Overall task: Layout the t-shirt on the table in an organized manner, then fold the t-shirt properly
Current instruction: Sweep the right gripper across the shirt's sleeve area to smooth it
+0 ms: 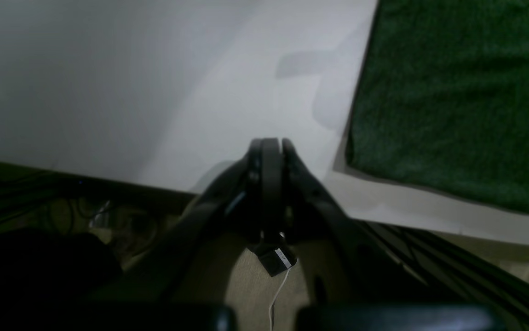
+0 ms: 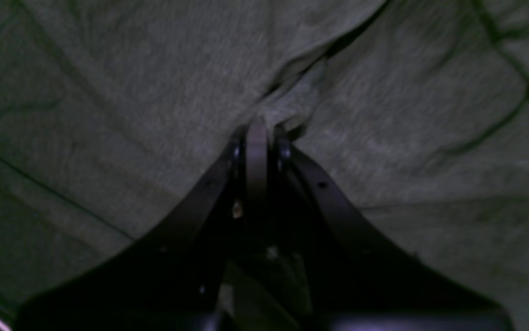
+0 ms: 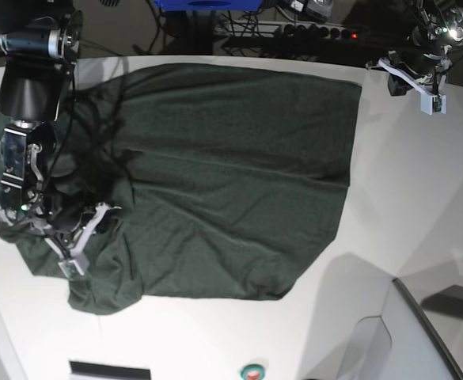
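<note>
The dark green t-shirt (image 3: 231, 174) lies spread over the white table (image 3: 405, 198), bunched and wrinkled at its left side. In the right wrist view my right gripper (image 2: 262, 128) is shut on a small raised fold of the t-shirt (image 2: 108, 92), which fills that view. In the base view the right arm (image 3: 37, 158) stands over the shirt's left part. My left gripper (image 1: 271, 142) is shut with nothing in it, above the bare table (image 1: 154, 92) near its edge. A corner of the t-shirt (image 1: 453, 101) lies to its right, apart from it. The left arm (image 3: 430, 55) is at the far right corner.
Beyond the table's far edge stand a blue object (image 3: 203, 4) and a power strip (image 3: 318, 32). A round green and red button (image 3: 252, 370) sits at the near edge. Below the table edge in the left wrist view are cables (image 1: 39, 197) and floor.
</note>
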Tool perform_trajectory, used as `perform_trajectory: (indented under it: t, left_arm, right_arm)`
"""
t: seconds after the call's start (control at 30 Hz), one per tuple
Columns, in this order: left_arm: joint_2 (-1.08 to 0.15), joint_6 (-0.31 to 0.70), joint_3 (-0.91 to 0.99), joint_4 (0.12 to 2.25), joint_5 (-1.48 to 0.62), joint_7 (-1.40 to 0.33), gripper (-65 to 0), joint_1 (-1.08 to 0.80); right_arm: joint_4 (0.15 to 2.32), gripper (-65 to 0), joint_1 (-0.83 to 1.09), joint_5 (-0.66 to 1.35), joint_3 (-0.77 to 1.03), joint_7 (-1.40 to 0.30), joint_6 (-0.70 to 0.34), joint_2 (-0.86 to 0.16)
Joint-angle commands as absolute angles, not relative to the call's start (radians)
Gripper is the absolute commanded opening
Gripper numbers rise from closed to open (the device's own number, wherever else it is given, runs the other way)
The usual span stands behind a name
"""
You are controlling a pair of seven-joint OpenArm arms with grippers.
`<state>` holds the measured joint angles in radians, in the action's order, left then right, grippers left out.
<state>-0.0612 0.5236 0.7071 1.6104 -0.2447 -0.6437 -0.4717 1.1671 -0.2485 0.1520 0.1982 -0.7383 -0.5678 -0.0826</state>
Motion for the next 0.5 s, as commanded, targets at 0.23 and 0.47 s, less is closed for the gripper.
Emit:
perform_trajectory:
  t: [0.23,0.47]
  left_arm:
    - [-0.077,0.524,0.713,1.583,-0.255,-0.630,-65.0,-0.472]
    - [-0.077,0.524,0.713,1.584,-0.255,-0.630,-65.0,-0.472]
  right_arm:
    - [1.253,-65.0,-0.269,0.173,0.104,-0.760,-0.575,-0.054]
    - [1.204,-57.8,-0.292,0.168,0.104,-0.760,-0.572,-0.047]
